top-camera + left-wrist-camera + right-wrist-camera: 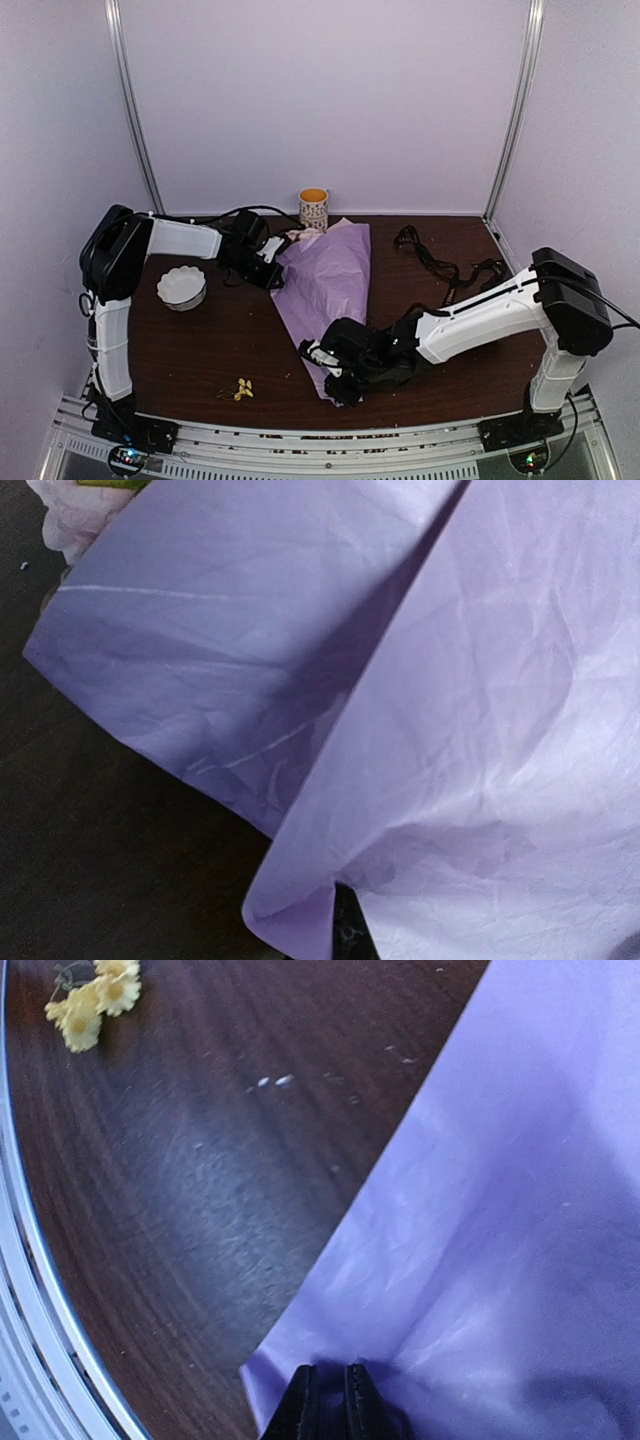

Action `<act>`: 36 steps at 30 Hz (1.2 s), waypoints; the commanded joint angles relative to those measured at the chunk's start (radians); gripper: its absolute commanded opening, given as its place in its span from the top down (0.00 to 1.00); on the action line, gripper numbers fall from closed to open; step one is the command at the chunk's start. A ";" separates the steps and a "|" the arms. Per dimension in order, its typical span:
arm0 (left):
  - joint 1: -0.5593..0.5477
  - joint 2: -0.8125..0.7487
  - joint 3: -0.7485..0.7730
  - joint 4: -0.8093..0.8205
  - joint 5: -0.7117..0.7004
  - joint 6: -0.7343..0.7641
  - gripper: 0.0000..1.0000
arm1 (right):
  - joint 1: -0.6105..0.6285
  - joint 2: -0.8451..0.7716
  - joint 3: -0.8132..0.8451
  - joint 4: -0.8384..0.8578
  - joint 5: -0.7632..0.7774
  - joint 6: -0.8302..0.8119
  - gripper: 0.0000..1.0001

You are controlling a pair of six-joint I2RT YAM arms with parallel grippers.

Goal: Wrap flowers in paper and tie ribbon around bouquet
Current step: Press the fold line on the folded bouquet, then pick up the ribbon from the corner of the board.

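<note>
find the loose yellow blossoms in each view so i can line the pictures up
top external: yellow blossoms lie on the table near its front edge, left of the lilac paper's narrow end.
left wrist: not in it.
right wrist: top left corner, on the table.
shared landmark: the lilac paper, in all three views.

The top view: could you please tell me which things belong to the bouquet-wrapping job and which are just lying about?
Job: paper; flowers, a pink bloom showing at the paper's far end; ribbon; yellow blossoms, lying loose near the front edge, probably off the bunch.
Lying about: bowl; cup.
</note>
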 commanded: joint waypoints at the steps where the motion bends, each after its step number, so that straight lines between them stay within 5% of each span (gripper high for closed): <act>1: 0.012 0.026 0.050 0.012 -0.044 0.030 1.00 | 0.075 -0.038 -0.075 -0.072 -0.017 0.039 0.90; 10: 0.011 0.029 0.047 0.025 -0.010 0.042 1.00 | 0.080 -0.230 -0.098 -0.060 -0.039 0.002 0.88; 22: 0.012 0.028 0.050 0.003 -0.006 0.044 1.00 | 0.010 -0.023 0.042 -0.181 0.035 0.009 0.84; 29: 0.012 0.027 0.051 -0.008 -0.007 0.047 1.00 | 0.013 -0.240 -0.012 -0.309 0.122 -0.025 0.81; 32: 0.011 0.026 0.057 -0.015 0.000 0.052 1.00 | -0.092 -0.379 -0.061 -0.288 0.174 0.005 0.75; 36: 0.012 0.026 0.059 -0.016 0.015 0.049 1.00 | -0.388 -0.471 -0.134 -0.234 0.214 0.150 0.64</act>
